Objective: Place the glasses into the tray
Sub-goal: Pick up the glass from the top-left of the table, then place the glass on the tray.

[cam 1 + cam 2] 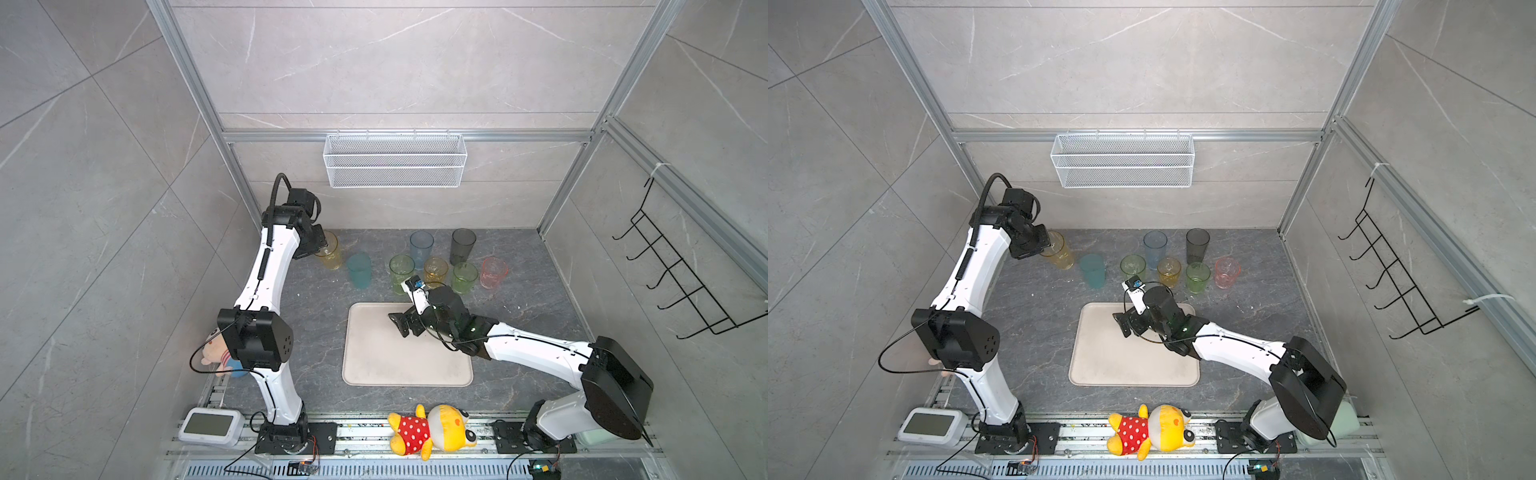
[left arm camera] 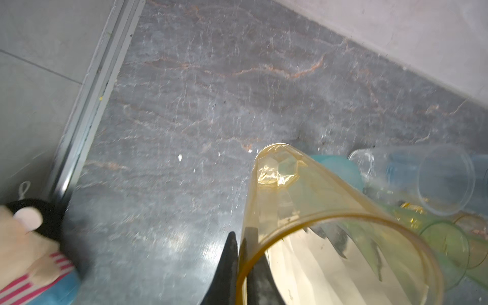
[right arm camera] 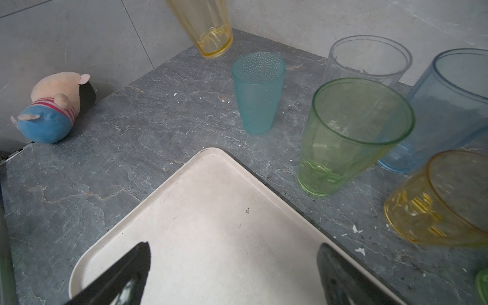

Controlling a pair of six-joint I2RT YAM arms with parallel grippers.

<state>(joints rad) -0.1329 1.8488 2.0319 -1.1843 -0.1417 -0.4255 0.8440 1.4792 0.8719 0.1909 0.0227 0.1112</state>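
The left gripper (image 2: 240, 253) has its jaws shut tight on the rim of the tall yellow glass (image 1: 331, 252), with one finger inside the wall and one outside. That is a good way to hold a cup that is too wide to hug. The glass leans over, at about 10 o'clock from the tray (image 1: 374, 361). Its bottom does not touch the table.

The right gripper (image 3: 234, 248) hangs over the 12 o'clock end of the tray. Its jaws are wide apart and nothing is between them. It points at the row of glasses, so I think it is getting ready to grab one.

The tray lies flat in the middle of the table and has no glass in it yet. All the glasses are outside it. The teal glass (image 1: 358, 270) is at 11 o'clock. A green glass (image 1: 401, 272), the amber glass (image 1: 435, 270) and a second green glass (image 1: 464, 276) are at 12 o'clock, and the pink glass (image 1: 493, 272) is at 1 o'clock. The pale blue glass (image 1: 421, 247) and the grey glass (image 1: 463, 245) stand behind them. The clear glass (image 3: 367, 60) shows in the right wrist view. Apart from the yellow one, they stand mouth up, and I see nothing inside them.

The white wire basket (image 1: 395, 162) on the far wall looks empty too
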